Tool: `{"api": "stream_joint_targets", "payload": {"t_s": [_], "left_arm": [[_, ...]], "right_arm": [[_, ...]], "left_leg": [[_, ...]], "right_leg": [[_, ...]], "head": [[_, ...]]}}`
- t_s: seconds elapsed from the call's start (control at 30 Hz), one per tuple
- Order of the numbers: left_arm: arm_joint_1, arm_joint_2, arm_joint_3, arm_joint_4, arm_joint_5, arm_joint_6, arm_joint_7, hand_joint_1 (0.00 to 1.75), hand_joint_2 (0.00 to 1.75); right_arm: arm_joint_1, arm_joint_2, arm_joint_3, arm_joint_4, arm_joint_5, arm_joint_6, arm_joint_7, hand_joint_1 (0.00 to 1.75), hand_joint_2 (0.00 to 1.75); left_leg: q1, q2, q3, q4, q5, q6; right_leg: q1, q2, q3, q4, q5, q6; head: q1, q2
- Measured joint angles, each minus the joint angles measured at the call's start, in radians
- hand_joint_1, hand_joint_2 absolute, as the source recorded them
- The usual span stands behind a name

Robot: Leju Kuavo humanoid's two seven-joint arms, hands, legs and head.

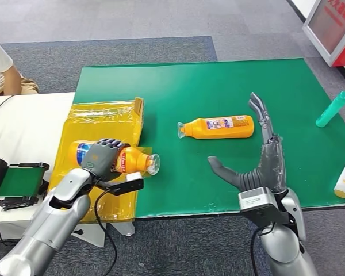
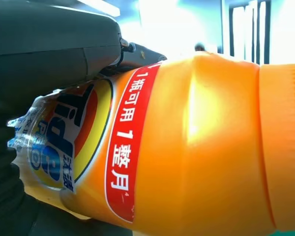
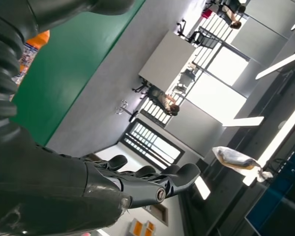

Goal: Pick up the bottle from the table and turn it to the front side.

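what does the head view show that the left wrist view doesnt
Head view alone: the green table mat, a second orange bottle lying on it, the open right hand, a teal tube, a yellow plastic bag. Left wrist view alone: the label's red band with white characters. Both: the orange detergent bottle held in the left hand.

orange bottle (image 1: pixel 131 159), green mat (image 1: pixel 232 80), yellow bag (image 1: pixel 106 123)

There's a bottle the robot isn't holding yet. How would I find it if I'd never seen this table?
Start at the big green mat on the table. Near its middle, just ahead of the robot's open right hand, an orange bottle lies on its side, cap pointing left. Unlike the orange bottle in the left hand over the yellow bag, nothing touches it.
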Motion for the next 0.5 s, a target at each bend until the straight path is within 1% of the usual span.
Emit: {"api": "stream_joint_targets", "payload": {"t_s": [0.1, 0.17, 0.3, 0.5], "left_arm": [[-0.041, -0.004, -0.021, 0.038, 0.029, -0.074, 0.019, 1.75, 1.75], [-0.062, -0.008, -0.032, 0.066, 0.041, -0.097, 0.029, 1.75, 1.75], [-0.083, -0.014, -0.049, 0.111, 0.053, -0.102, 0.041, 1.75, 1.75], [-0.094, -0.019, -0.060, 0.152, 0.057, -0.101, 0.050, 1.75, 1.75]], "right_arm": [[-0.010, 0.000, 0.000, -0.012, 0.011, 0.010, -0.012, 0.00, 1.75], [-0.012, -0.001, 0.001, -0.022, 0.018, 0.012, -0.022, 0.00, 1.75], [-0.010, -0.004, 0.005, -0.040, 0.032, 0.012, -0.038, 0.00, 1.75], [-0.009, -0.008, 0.009, -0.052, 0.039, 0.009, -0.044, 0.00, 1.75]], "left_leg": [[0.000, 0.000, 0.000, 0.000, 0.000, 0.000], [0.000, 0.000, 0.000, 0.000, 0.000, 0.000], [0.000, 0.000, 0.000, 0.000, 0.000, 0.000], [0.000, 0.000, 0.000, 0.000, 0.000, 0.000]], "right_leg": [[0.000, 0.000, 0.000, 0.000, 0.000, 0.000], [0.000, 0.000, 0.000, 0.000, 0.001, 0.000], [0.000, 0.000, 0.000, 0.000, 0.001, 0.000], [0.000, 0.000, 0.000, 0.000, 0.000, 0.000]], "head": [[0.000, 0.000], [0.000, 0.000], [0.000, 0.000], [0.000, 0.000]]}}
